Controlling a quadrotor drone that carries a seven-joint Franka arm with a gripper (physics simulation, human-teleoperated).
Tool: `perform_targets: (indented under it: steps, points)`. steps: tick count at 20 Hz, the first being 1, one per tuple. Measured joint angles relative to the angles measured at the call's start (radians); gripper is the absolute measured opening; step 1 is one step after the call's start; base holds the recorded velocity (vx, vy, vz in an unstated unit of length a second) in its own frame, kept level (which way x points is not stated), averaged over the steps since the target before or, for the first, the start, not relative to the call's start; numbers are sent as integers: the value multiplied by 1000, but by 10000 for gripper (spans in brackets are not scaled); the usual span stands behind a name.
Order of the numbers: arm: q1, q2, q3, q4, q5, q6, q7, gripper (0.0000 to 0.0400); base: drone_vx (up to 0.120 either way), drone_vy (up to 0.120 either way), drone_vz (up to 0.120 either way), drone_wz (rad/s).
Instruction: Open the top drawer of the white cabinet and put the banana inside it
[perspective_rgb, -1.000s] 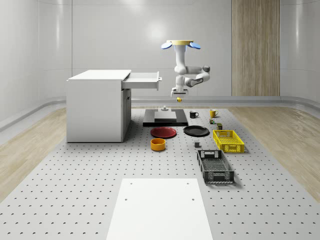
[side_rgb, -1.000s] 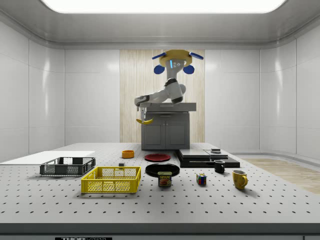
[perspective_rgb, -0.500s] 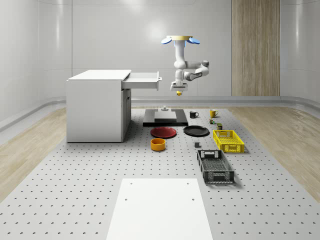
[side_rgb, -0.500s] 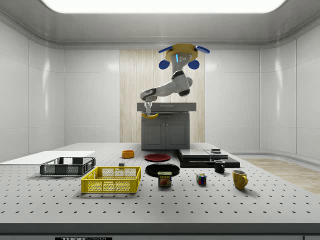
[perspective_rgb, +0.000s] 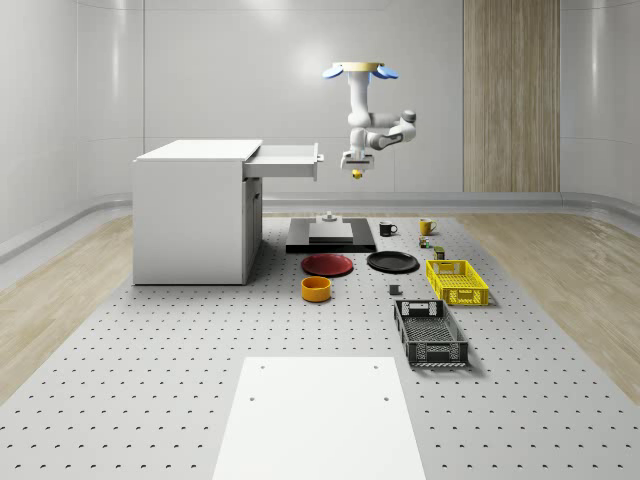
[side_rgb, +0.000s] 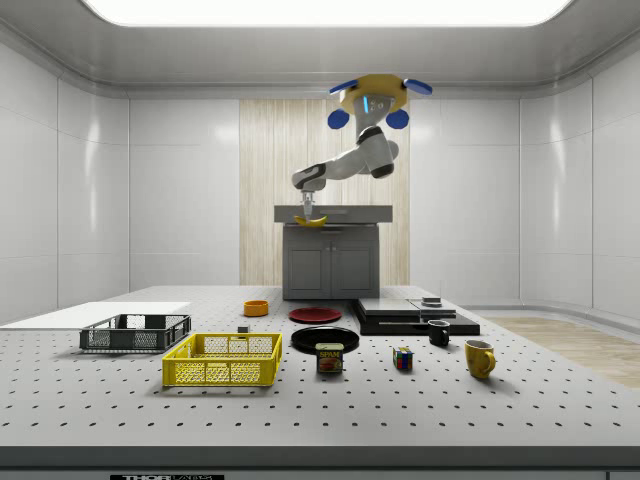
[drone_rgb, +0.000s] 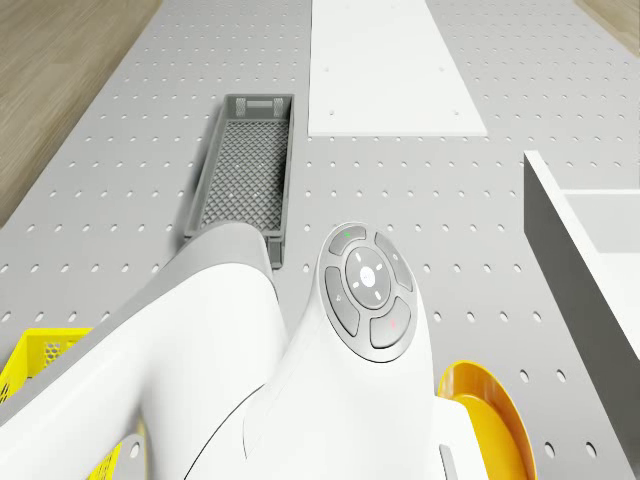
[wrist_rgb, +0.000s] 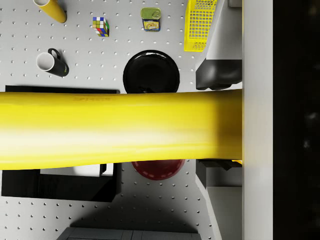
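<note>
The drone (perspective_rgb: 360, 72) is hovering beside the white cabinet (perspective_rgb: 195, 210), its gripper (perspective_rgb: 357, 166) clamping the banana (perspective_rgb: 357, 174) just off the top drawer (perspective_rgb: 288, 160) — already open. The drop inside is remaining

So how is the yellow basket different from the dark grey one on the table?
The yellow basket is bright yellow, while the grey basket is dark. In the whole-scene view the yellow basket sits farther back, near the black plate, and the grey basket lies nearer the camera, by the white board. The grey basket looks longer and narrower. Both are mesh-sided, open-topped, and resting flat on the table.
</note>
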Motion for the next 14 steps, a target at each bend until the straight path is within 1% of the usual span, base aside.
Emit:
perform_targets:
  steps: [14]
  points:
    - [2, -5, -1, 0, -2, 5, -1, 190, -120, 0, 120, 0]
